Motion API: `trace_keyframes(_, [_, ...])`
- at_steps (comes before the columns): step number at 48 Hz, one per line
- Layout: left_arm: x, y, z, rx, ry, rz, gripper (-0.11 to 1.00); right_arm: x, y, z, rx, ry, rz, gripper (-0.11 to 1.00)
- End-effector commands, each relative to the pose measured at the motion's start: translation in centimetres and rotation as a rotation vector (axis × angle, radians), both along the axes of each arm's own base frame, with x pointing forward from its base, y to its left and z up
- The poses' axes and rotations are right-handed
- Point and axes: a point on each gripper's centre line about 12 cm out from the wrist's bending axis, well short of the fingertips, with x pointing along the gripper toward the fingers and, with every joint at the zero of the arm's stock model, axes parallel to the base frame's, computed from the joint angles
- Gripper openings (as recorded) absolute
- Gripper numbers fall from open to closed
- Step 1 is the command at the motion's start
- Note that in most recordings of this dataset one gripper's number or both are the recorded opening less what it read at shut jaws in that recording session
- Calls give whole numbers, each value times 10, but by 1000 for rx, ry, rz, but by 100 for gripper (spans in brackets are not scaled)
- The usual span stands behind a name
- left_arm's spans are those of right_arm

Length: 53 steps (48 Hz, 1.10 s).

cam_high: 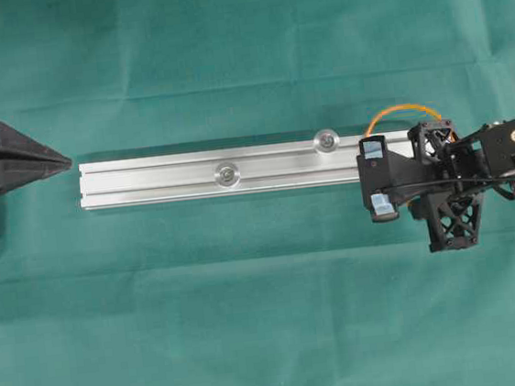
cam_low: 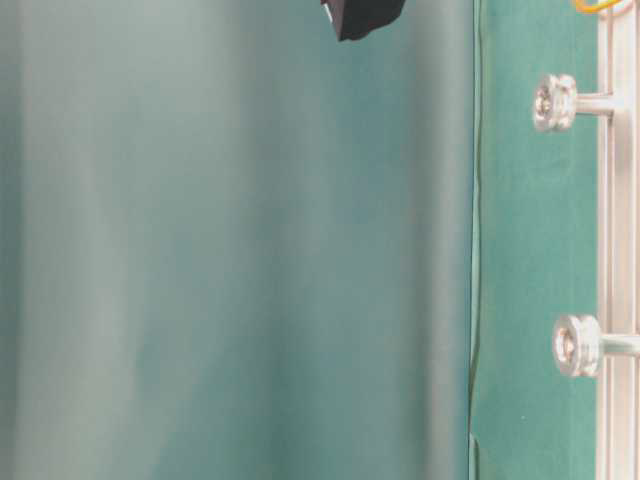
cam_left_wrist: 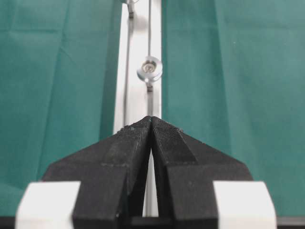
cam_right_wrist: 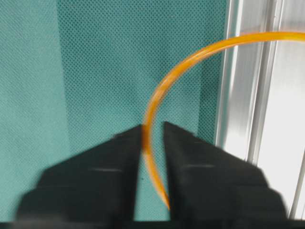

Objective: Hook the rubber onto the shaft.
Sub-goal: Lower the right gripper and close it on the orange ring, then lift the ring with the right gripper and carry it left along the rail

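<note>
Arching from rail (cam_high: 237, 171) end, rubber (cam_high: 395, 112), right end effector (cam_right_wrist: 153, 131) slightly open around it, left end effector (cam_left_wrist: 151, 121) closed.

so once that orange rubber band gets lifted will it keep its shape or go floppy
Probably floppy: the rubber band is a very thin strand curving loosely over the green cloth and the aluminium rail, so it would likely sag and stretch. It looks very light. Being so thin, it might slip between the right gripper tips, which are nearly closed around it.
</note>
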Motion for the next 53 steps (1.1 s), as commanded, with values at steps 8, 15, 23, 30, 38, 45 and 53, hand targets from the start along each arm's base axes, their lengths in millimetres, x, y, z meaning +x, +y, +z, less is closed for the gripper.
trace_keyframes(8, [3,0,11,1,-26,-2,0,4,1,5,1,-25,3,7])
trace_keyframes(15, [3,0,11,1,-26,-2,0,4,1,5,0,-25,4,7])
trace_keyframes(23, [3,0,11,1,-26,-2,0,5,1,6,0,-28,4,7])
trace_keyframes(30, [3,0,11,1,-26,-2,0,6,1,11,2,-42,5,7])
trace_keyframes(38, [3,0,11,1,-26,-2,0,5,1,26,6,-64,6,7])
trace_keyframes(45, [3,0,11,1,-26,-2,0,3,1,43,8,-66,7,7])
trace_keyframes(53, [3,0,11,1,-26,-2,0,2,1,67,5,-66,13,7])
